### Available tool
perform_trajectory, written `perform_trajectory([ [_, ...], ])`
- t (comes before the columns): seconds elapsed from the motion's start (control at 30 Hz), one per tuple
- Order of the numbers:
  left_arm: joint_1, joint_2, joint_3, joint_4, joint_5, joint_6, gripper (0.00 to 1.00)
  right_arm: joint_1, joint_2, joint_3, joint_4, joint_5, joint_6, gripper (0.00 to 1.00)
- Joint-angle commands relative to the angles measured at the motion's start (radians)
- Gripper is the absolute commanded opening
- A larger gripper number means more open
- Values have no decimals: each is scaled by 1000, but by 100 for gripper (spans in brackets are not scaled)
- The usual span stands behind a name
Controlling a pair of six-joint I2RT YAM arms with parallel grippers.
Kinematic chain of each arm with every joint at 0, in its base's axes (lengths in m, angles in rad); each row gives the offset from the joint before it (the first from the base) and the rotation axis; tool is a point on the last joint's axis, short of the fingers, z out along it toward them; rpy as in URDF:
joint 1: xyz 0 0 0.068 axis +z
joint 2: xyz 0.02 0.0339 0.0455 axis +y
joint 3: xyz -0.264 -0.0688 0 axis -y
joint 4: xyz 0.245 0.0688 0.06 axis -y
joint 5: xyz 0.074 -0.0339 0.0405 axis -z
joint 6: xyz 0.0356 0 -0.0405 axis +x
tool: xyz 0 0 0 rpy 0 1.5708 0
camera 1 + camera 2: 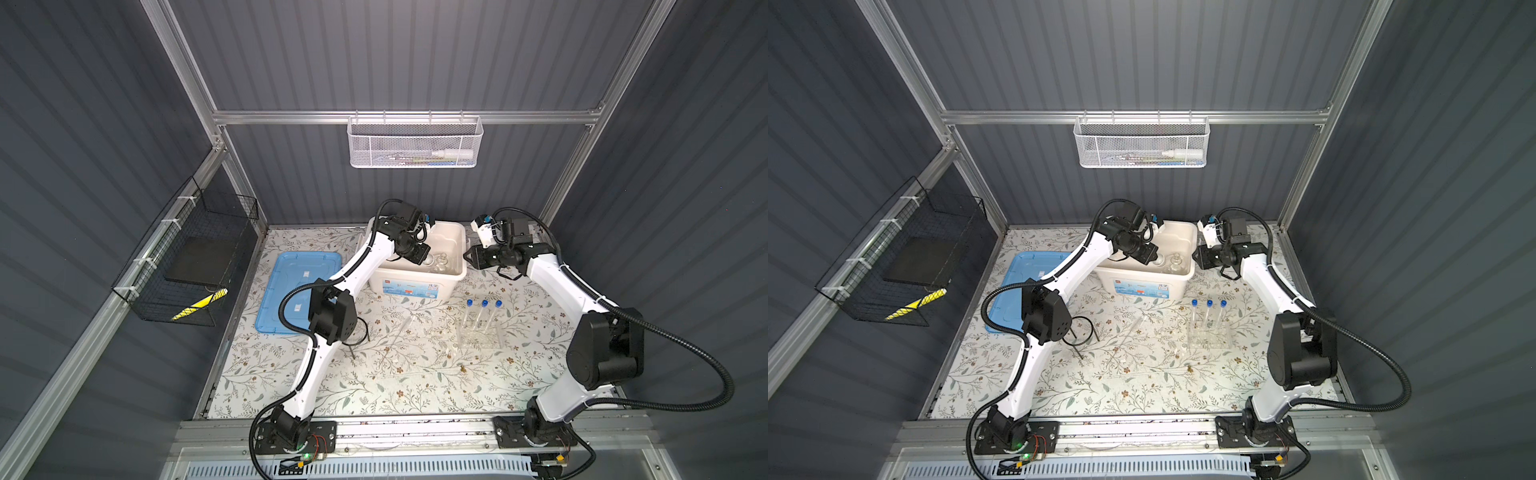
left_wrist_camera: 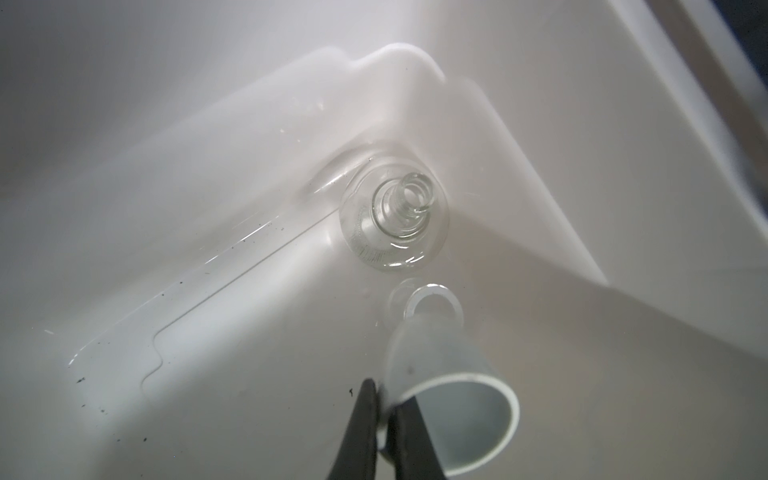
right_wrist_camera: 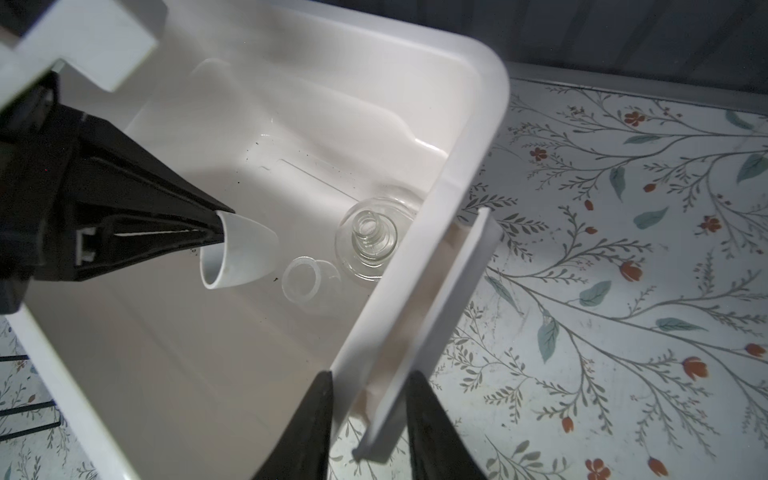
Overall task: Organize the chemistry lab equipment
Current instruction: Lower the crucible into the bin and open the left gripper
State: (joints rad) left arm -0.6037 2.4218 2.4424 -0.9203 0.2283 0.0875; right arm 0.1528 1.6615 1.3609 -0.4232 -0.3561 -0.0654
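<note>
Left wrist view: the left tool, clamped on the rim of the tiny white dish, is holding it tilted, base pointing ahead, inside the white bin, beaker just beyond, flask farther ahead, while the right tool is gripping the bin's rim.

Floral tabletop with white bin, blue lid, tripod, rack.

Robot test cell, probably within a laboratory: aluminium frame, grey ribbed wall panels, left arm and right arm bolted to a base rail along the tabletop.
</note>
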Motion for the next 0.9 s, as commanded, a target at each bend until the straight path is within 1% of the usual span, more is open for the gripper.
perform_trajectory([
  [0.0, -7, 36, 51, -2, -10, 24, 6, 10, 20, 4, -20, -24, -12, 34],
  [0.17, -5, 79, 61, 14, -63, 14, 8, 10, 11, -6, -18, -9, -6, 36],
  [0.37, -5, 128, 99, 5, -81, -3, 8, 10, 4, -20, -16, 0, -2, 37],
  [0.67, -4, 72, 72, 87, -75, -36, 9, 11, -3, -24, -17, 5, 2, 38],
  [0.87, 4, 88, 93, 53, -95, -46, 9, 10, -2, -32, -17, 7, 5, 38],
])
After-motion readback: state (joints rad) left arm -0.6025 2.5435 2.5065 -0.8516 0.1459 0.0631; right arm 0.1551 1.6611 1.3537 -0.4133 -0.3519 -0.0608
